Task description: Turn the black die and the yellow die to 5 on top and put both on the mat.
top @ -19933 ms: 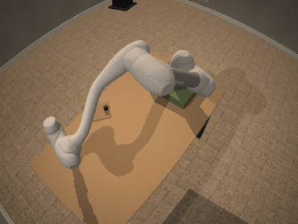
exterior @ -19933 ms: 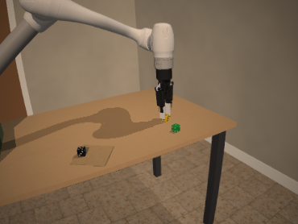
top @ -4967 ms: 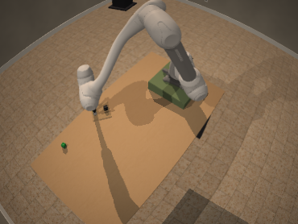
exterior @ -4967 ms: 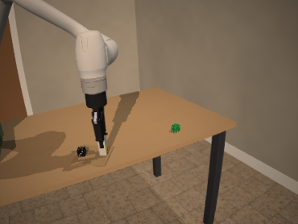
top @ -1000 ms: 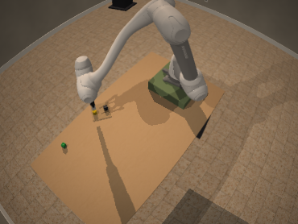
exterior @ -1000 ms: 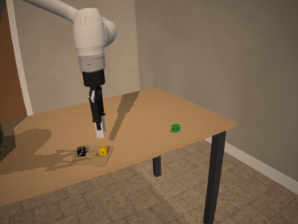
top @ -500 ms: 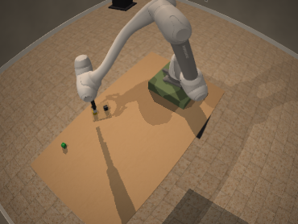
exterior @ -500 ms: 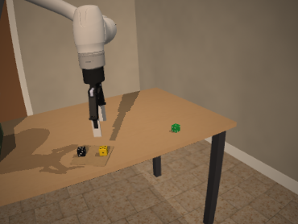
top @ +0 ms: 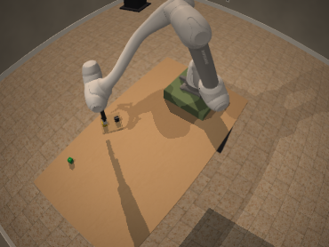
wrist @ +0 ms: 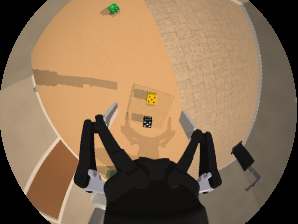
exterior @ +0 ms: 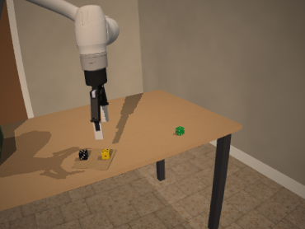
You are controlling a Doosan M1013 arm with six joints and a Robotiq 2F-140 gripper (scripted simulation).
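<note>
The yellow die (top: 104, 125) (exterior: 105, 154) (wrist: 152, 98) sits flat on the thin tan mat (exterior: 91, 163) (wrist: 163, 111); its top seems to show 5, though the pips are small. The black die (top: 116, 119) (exterior: 83, 155) (wrist: 147, 122) sits on the same mat, nearer the robot base; its upper face has several white pips that I cannot count surely. The green die (top: 70, 160) (exterior: 180, 131) (wrist: 114, 8) lies on the bare table, away from the mat. My gripper (exterior: 101, 124) (wrist: 149, 112) is wide open and empty, raised above the dice, with no die between its fingers.
The wooden table (top: 147, 169) (exterior: 148, 119) (wrist: 90, 45) carries the mat near one long edge. The arm stands on a green camouflage block (top: 184, 98) at the table's other end. Shadows of the arm and gripper fall across the table and near the mat.
</note>
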